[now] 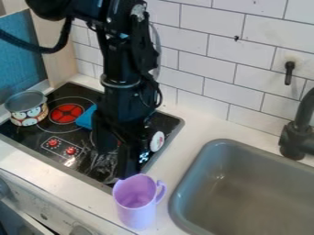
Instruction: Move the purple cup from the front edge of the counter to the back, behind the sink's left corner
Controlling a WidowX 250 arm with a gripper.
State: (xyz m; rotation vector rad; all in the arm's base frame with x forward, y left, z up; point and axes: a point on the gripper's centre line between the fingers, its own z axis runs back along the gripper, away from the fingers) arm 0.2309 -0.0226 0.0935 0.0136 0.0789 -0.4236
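Evidently hangs with end effector [116, 166] apart near 11 o'clock of mug [137, 215], leaving its upright support to surface [182, 146].

We're looking at a free lane along the counter [184, 144] between cooktop [73, 133] and sink [257, 202], but the purple mug [136, 215] narrows its near end, handle toward the basin. The robot arm [126, 92] blocks the cooktop's middle; we see a blue object [86, 118] and pot [27, 110] farther left. Black faucet [297, 133] beside the sink!
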